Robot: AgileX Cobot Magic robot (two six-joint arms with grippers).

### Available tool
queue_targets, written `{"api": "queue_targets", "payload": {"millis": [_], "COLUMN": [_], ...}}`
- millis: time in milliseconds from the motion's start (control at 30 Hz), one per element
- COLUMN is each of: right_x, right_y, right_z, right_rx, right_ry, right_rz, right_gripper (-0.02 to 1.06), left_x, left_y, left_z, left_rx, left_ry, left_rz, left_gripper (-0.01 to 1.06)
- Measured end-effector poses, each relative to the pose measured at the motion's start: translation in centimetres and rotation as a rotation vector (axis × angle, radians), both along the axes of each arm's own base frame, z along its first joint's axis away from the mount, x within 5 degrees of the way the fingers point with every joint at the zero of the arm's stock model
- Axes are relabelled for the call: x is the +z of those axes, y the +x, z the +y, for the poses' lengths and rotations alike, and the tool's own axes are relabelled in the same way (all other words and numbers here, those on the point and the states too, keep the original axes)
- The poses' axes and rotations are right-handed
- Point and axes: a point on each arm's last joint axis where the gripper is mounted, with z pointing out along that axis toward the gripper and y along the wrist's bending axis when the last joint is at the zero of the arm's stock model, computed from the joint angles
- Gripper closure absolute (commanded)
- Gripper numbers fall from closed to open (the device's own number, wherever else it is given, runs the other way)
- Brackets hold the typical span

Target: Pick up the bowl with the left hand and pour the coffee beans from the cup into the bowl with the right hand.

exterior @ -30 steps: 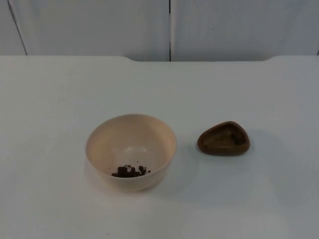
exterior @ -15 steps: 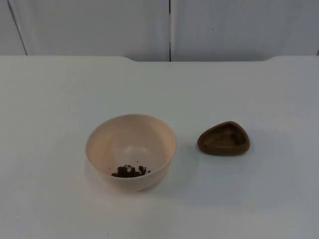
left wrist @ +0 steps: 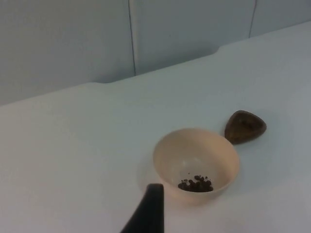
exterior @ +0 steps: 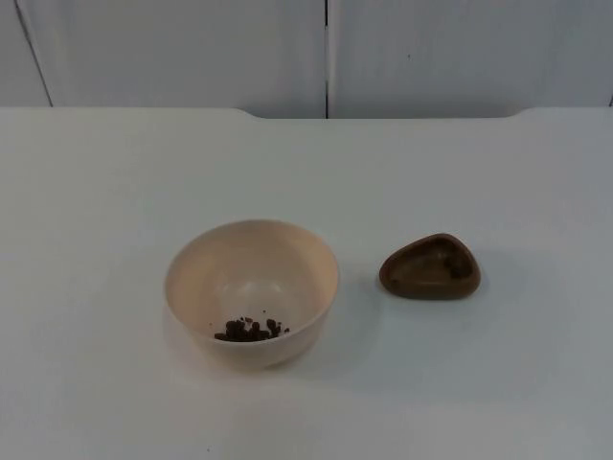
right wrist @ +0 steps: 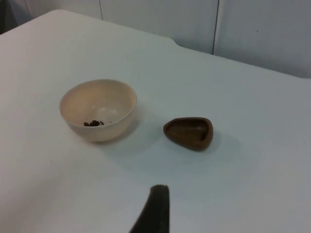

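A cream bowl (exterior: pixel 206 268) stands upright on the white table, left of centre, with a small heap of coffee beans (exterior: pixel 251 330) inside at its front. To its right a small brown rounded-triangle cup (exterior: pixel 430 267) rests on the table, apart from the bowl, with no beans visible inside. My left gripper (left wrist: pixel 149 211) moves above the table, well back from the bowl (left wrist: pixel 170 150) and cup (left wrist: pixel 245 126). The right gripper (right wrist: pixel 154 208) also moves at a distance from the cup (right wrist: pixel 189 132) and bowl (right wrist: pixel 97 99). Neither one holds anything.
The white table (exterior: pixel 115 172) ends at the grey partition wall (exterior: pixel 192 48) behind, with a shallow notch in its back edge. A tiny dark speck lies on the table in front of the bowl.
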Motion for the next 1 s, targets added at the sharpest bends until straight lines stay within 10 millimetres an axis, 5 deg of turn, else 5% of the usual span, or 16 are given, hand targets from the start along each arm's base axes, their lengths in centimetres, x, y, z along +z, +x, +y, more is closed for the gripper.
{"api": "queue_targets", "payload": {"millis": [567, 1000], "right_x": [0.0, -1.3], "right_y": [0.0, 0.2], "right_z": [0.0, -0.5], "right_rx": [-0.004, -0.037], "right_ry": [-0.003, -0.096], "right_rz": [-0.005, 0.069], "right_gripper": [0.26, 0.26], "left_x": [-4.1, -4.4], "left_y": [0.0, 0.2], "left_z": [1.1, 1.3], "left_rx": [0.131, 0.161], "left_ry": [0.042, 0.044], "left_rz": [0.125, 0.138], "left_gripper": [0.17, 0.17]}}
